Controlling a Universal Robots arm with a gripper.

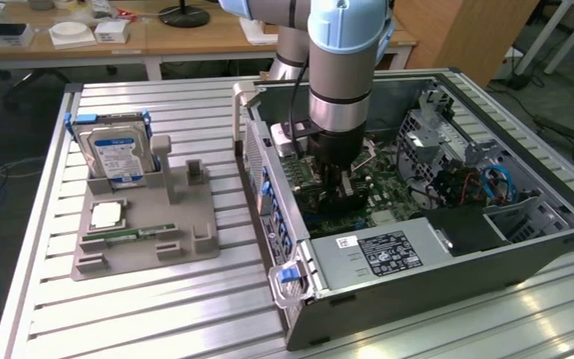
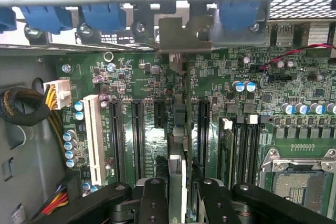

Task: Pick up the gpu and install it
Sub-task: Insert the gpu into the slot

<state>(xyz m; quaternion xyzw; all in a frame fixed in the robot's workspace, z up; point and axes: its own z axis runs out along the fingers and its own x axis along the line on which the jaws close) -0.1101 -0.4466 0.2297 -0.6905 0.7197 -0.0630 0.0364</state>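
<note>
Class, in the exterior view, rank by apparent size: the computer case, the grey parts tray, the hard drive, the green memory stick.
1. Computer case
2. Grey parts tray
3. Hard drive
4. Memory stick

All differ clearly.

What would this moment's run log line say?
gripper: shut on gpu | gpu: edge-on over motherboard slots | place: inside case

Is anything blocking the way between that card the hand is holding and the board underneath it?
Nothing visible does. The hand grips the gpu edge-on right over the motherboard, its metal bracket up against the case's rear wall. Whether it is already seated in a slot, I cannot tell.
</note>
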